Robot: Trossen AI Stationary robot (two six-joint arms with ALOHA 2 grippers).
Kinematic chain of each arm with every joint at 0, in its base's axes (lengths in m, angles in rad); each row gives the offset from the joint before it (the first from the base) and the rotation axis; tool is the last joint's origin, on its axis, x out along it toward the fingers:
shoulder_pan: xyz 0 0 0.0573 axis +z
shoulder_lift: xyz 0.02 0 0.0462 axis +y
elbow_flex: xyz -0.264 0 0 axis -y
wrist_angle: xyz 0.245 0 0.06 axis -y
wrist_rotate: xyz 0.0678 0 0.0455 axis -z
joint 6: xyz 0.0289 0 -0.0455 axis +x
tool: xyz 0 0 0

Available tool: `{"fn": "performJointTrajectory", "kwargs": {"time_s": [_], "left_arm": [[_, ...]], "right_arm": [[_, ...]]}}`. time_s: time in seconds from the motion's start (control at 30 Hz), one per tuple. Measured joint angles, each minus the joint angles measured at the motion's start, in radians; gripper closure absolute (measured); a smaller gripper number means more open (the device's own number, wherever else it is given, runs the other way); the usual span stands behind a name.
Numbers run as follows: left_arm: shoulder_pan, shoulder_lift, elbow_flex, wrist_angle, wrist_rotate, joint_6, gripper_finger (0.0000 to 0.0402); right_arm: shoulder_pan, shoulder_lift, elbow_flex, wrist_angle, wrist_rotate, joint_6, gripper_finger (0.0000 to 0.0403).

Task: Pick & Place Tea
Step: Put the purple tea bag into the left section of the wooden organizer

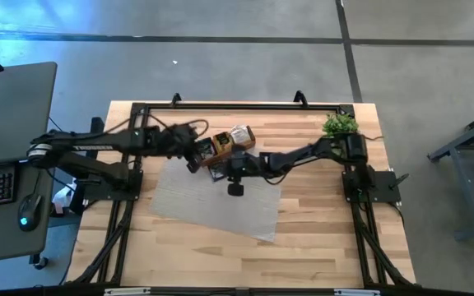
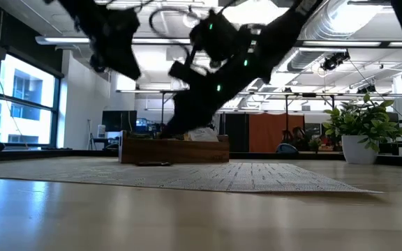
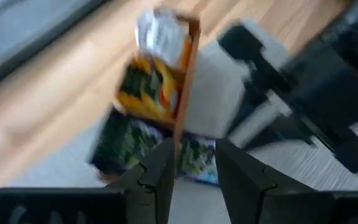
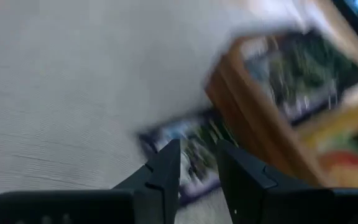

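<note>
From directly above, I see my two dark arms meeting near the middle of the wooden table (image 1: 319, 238), over the far edge of a pale grey mat (image 1: 220, 201). The left gripper (image 1: 194, 158) reaches in from the left and the right gripper (image 1: 217, 168) from the right, both close beside a long brown wooden tray (image 1: 229, 141) that lies at an angle and holds tea sachets in its compartments. A small potted plant (image 1: 340, 125) stands at the far right corner. From table height, the tray sits low on the mat with pale sachets (image 2: 202, 134) showing above its rim, and both arms hang over it as dark shapes; I cannot tell their finger positions here. In the left wrist view, my left gripper (image 3: 192, 167) has its fingers a narrow gap apart with nothing between them, hovering well above the tray's wooden wall; the compartments hold a white sachet (image 3: 160, 34), a yellow-red one (image 3: 146, 90) and dark green ones (image 3: 122, 142). In the right wrist view, blurred, my right gripper (image 4: 196, 163) also shows a narrow gap and grips nothing; a dark green sachet (image 4: 191, 146) lies flat on the mat right beneath the fingertips, just beside the tray's outer wall, and more dark green sachets fill the nearest compartment.
</note>
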Motion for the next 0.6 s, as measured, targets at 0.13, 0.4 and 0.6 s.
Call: {"fn": "performJointTrajectory", "kwargs": {"time_s": [0.13, 0.4, 0.6], "left_arm": [[-0.014, 0.029, -0.151, 0.205, 0.032, -0.104, 0.0289], [-0.016, 0.131, -0.282, 0.377, 0.104, -0.220, 0.0289], [-0.017, 0.205, -0.280, 0.386, 0.181, -0.320, 0.0289]], "right_arm": [[-0.026, 0.057, -0.001, 0.010, -0.007, 0.084, 0.0322], [-0.026, 0.119, 0.004, -0.019, -0.032, 0.064, 0.0386], [-0.001, 0.112, 0.005, -0.127, -0.002, 0.045, 0.0392]]}}
